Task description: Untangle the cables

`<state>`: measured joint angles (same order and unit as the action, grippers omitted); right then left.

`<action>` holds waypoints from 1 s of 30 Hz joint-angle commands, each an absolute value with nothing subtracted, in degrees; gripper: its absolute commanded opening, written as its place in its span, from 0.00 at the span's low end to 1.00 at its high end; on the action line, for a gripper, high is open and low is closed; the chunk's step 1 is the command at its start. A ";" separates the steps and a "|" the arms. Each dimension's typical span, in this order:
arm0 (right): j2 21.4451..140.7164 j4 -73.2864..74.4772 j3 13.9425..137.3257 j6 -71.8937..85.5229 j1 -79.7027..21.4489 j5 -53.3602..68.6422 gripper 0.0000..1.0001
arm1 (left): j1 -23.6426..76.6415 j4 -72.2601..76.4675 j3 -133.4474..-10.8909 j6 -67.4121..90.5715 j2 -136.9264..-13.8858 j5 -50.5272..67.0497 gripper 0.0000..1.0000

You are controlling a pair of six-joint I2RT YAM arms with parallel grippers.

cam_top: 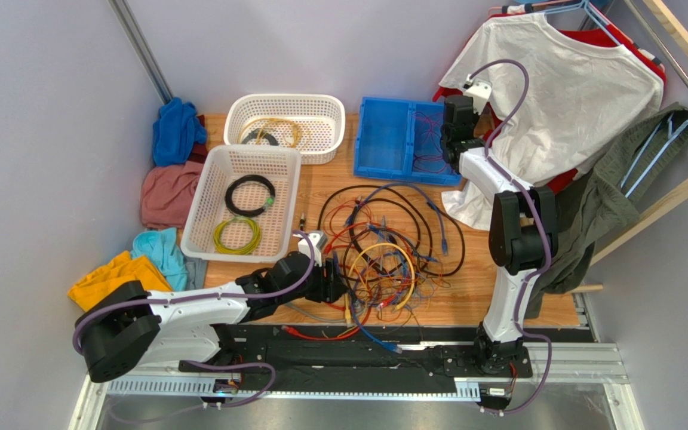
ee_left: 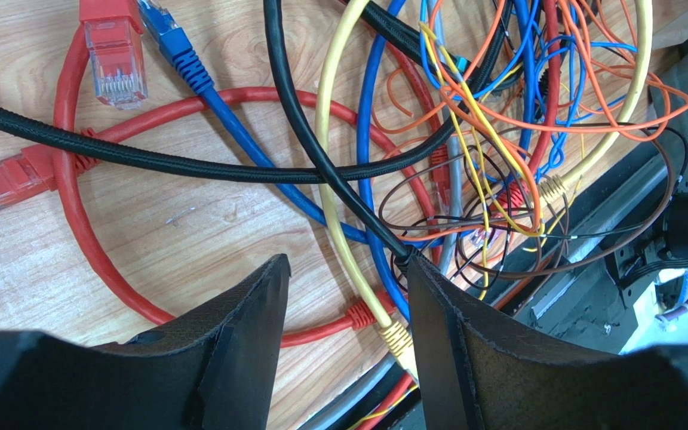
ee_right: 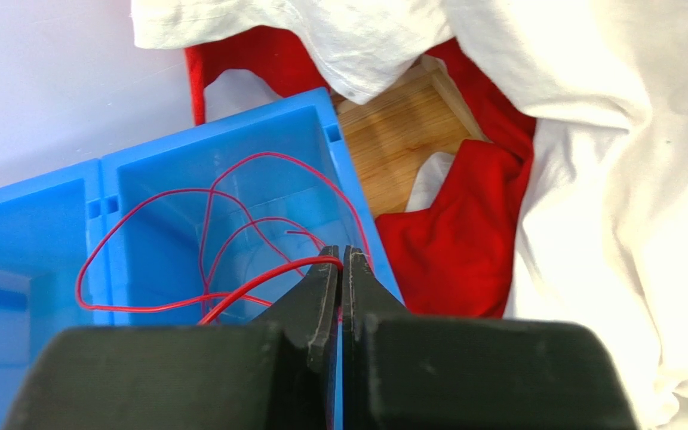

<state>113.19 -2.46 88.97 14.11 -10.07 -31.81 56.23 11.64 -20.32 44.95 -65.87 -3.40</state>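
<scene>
The cables [cam_top: 383, 251] lie as a loose tangle of red, orange, yellow, black and blue wires on the wooden table. My left gripper [cam_top: 330, 278] is at the tangle's left edge. In the left wrist view it [ee_left: 346, 262] is open, low over the table, with a yellow cable [ee_left: 320, 134] and a red cable [ee_left: 65, 215] running between its jaws. A black cable [ee_left: 141, 159] crosses just ahead. My right gripper [cam_top: 453, 148] is over the blue bin [cam_top: 392, 139]. It [ee_right: 343, 255] is shut on a thin red wire [ee_right: 271, 277] whose loops lie in the bin [ee_right: 42, 224].
Two white baskets [cam_top: 242, 202] [cam_top: 285, 112] at the back left hold round black and yellow-green coils. Piled clothes [cam_top: 173, 193] lie to their left. A white shirt [cam_top: 572, 90] and other garments hang at the right, close to the right arm. A black rail [cam_top: 365, 345] runs along the near edge.
</scene>
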 commanded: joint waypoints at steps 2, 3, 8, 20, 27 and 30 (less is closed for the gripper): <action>111.70 1.83 90.52 13.36 -9.58 -34.80 0.00 | 56.25 12.84 -21.62 45.61 -65.48 -2.55 0.59; 113.45 4.72 91.48 13.36 -9.58 -34.89 0.00 | 56.25 12.48 -21.62 45.70 -65.57 -2.72 0.59; 121.98 18.79 106.33 14.32 -9.23 -30.77 0.00 | 56.25 11.51 -21.97 45.88 -66.00 -3.25 0.58; 126.75 33.14 116.20 16.96 -9.05 -29.52 0.65 | 56.51 11.08 -24.08 46.32 -69.43 -1.76 0.58; 109.17 14.61 95.99 19.16 -9.75 -27.35 0.68 | 57.04 10.11 -24.26 46.23 -68.12 -2.20 0.57; 102.67 10.22 90.81 23.02 -10.63 -20.51 0.70 | 57.04 9.06 -24.52 45.36 -66.27 -3.51 0.57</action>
<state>113.93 22.06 94.21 18.26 -9.63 -26.04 56.66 10.02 -22.26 45.84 -68.93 -2.44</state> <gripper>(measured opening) 0.678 0.577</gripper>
